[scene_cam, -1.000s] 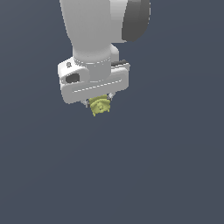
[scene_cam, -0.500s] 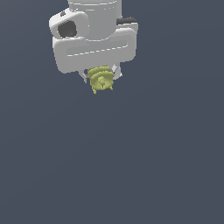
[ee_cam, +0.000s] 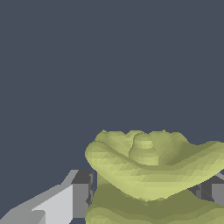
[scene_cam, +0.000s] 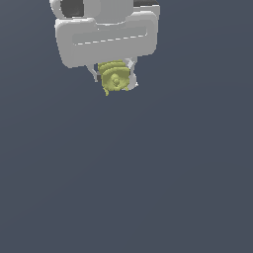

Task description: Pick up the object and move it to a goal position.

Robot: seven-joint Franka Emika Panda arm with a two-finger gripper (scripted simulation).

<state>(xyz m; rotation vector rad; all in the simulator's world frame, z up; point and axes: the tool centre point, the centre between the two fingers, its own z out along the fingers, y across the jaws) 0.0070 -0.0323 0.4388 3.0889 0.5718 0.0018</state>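
The object (scene_cam: pixel 114 79) is a small yellow-green lumpy item with stacked ribs and a round end face. It sits between the two fingers of my gripper (scene_cam: pixel 114 81), held in the air near the top of the exterior view. My gripper is shut on it, one finger (scene_cam: pixel 131 76) on each side. In the wrist view the object (ee_cam: pixel 153 175) fills the lower part of the picture, with a grey finger (ee_cam: pixel 65 201) against one side and the other finger (ee_cam: pixel 212 190) partly hidden behind it. No goal marker shows in either view.
The white hand body (scene_cam: pixel 106 37) reaches the top edge of the exterior view. All around is a plain dark grey-blue surface (scene_cam: pixel 148 188). Nothing else shows.
My gripper with the object in it has moved up and toward the exterior view's camera, and has turned so its broad face now fronts the camera. The object stays gripped.
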